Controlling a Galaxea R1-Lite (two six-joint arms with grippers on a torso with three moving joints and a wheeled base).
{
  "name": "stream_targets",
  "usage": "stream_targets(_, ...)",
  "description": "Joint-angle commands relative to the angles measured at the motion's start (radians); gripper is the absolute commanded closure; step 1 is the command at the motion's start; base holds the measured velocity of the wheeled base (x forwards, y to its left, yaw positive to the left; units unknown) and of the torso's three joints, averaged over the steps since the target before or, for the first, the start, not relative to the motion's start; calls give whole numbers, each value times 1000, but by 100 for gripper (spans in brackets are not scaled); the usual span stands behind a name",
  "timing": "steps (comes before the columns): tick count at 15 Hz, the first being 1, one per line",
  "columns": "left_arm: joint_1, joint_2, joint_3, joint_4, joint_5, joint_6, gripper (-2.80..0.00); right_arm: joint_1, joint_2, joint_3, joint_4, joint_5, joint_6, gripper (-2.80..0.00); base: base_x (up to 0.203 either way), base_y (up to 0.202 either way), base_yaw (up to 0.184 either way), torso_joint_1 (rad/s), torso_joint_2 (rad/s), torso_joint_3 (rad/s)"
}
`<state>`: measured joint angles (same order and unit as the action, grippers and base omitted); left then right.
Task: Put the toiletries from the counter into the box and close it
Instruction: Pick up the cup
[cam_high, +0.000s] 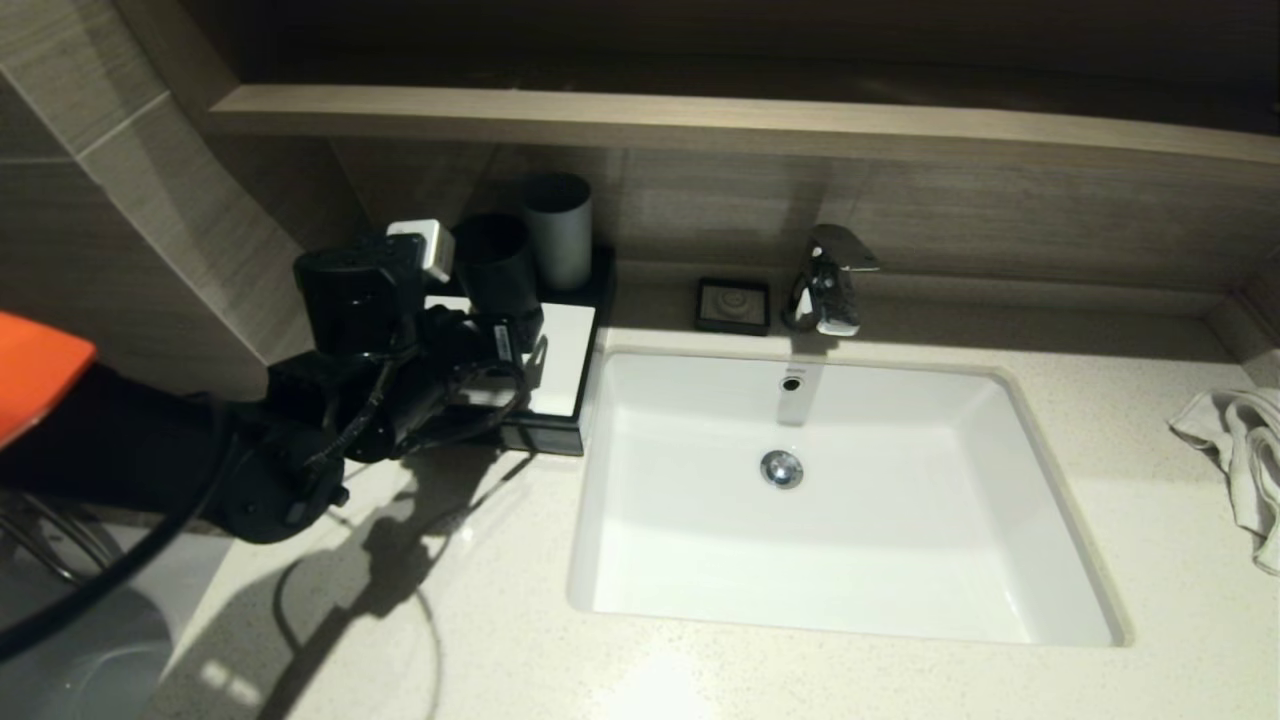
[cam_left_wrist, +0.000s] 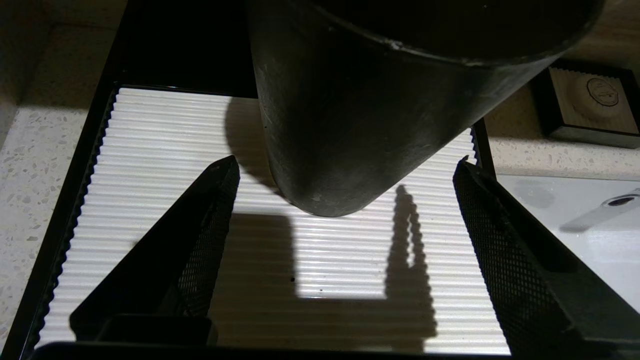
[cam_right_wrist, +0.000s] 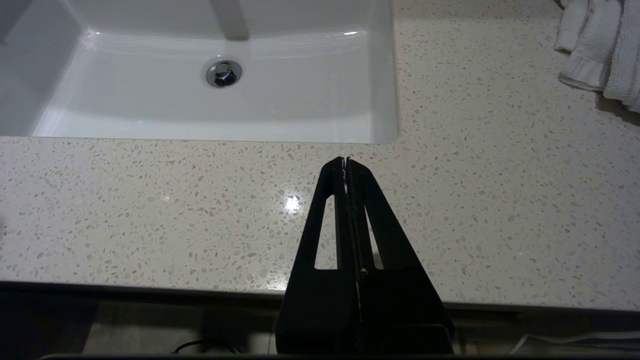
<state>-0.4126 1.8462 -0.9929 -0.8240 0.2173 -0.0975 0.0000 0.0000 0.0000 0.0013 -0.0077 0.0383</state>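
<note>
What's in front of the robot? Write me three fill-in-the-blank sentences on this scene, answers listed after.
1. Above the box, the left gripper has its fingers ____.
2. Above the counter, the right gripper has its fingers ____.
3. The white towel lies on the robot's ____ side of the basin.

Missing words: open; shut; right.

Black left arm (cam_high: 330, 400), looped cables, orange panel (cam_high: 35, 370); black cross-hatched tapered jaws.
</note>
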Motion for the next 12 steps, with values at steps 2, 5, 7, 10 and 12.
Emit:
stream_targets(2,1,13,-7,-6,0,-1,-280,0,0,0,-1,0,0,0,0,0,0,0,0,0)
stream_targets(5,1,25,-23,-6,-3,-1,-280,0,0,0,0,0,0,0,0,0,0,0,0,0)
stream_targets(7,1,35,-32,-6,-4,-1,-280,0,0,0,0,0,0,0,0,0,0,0,0,0)
stream_targets(10,1,42,-47,-6,-4,-2,-280,0,0,0,0,0,0,0,0,0,0,0,0,0)
stream_targets(12,1,42,-59,-6,-4,-1,-280,0,0,0,0,0,0,0,0,0,0,0,0,0)
